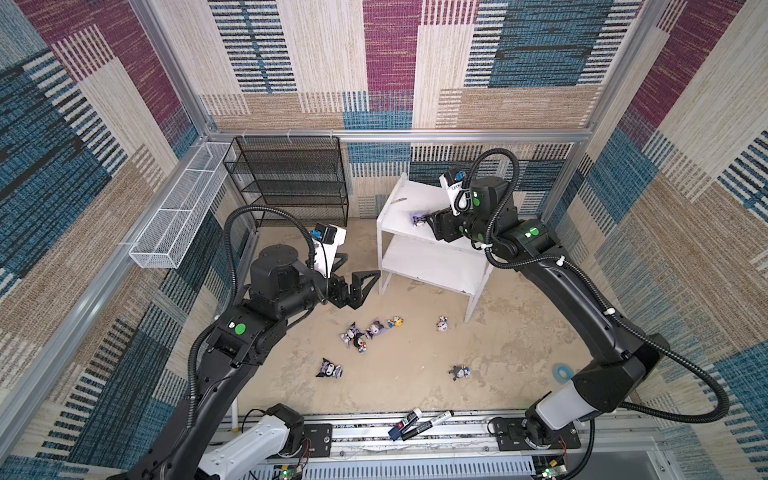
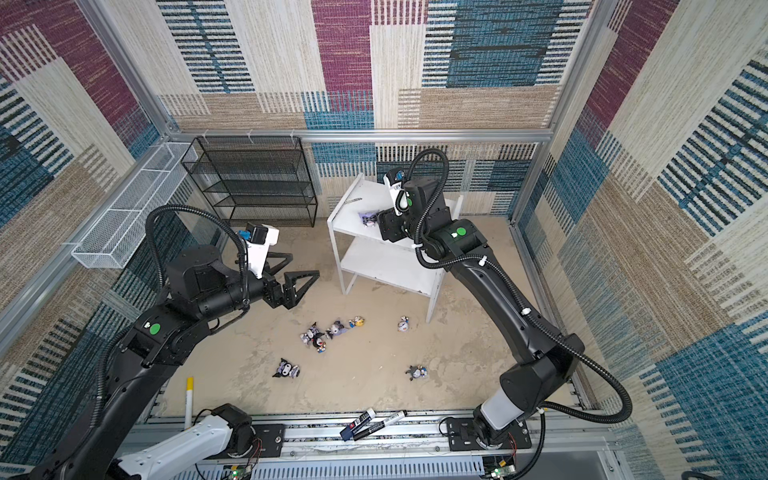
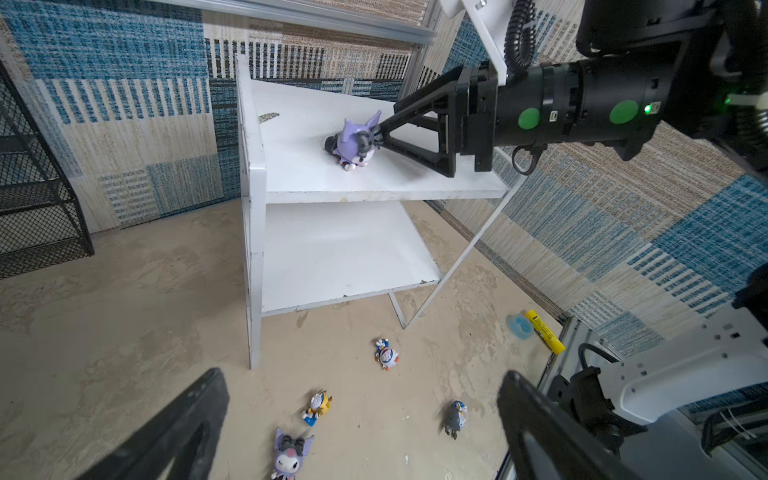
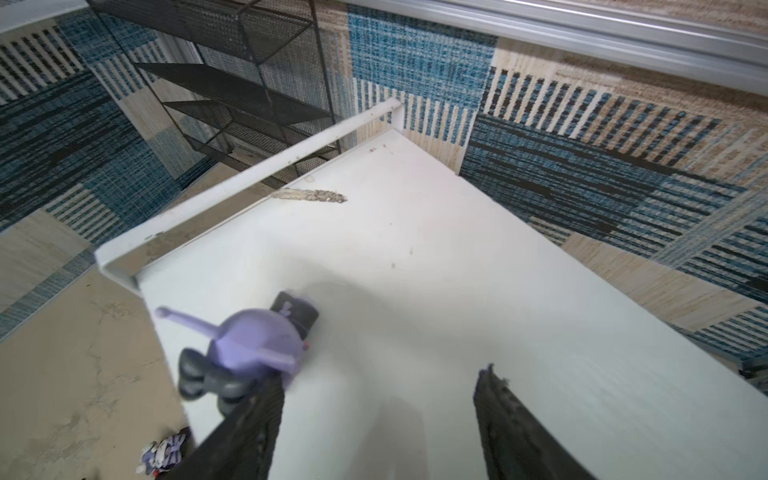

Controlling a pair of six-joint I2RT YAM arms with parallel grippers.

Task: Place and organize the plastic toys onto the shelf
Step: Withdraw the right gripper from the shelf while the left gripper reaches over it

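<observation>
The right gripper (image 4: 380,378) stands parted and empty over the top board of the shelf (image 4: 457,270). The lilac-hooded figurine (image 4: 253,345) lies tipped there, just outside one finger. The left gripper (image 3: 363,374), wide open, holds nothing. Seven figurines (image 1: 376,329) lie on the floor before the shelf, so the task looks barely begun.

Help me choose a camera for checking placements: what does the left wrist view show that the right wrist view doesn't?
Left wrist only: the lower tier of the white shelf, a yellow figurine on the floor, the right gripper side-on. Right wrist only: the empty gap between that gripper's fingers. Both: the lilac-hooded figurine resting on the top tier.
</observation>
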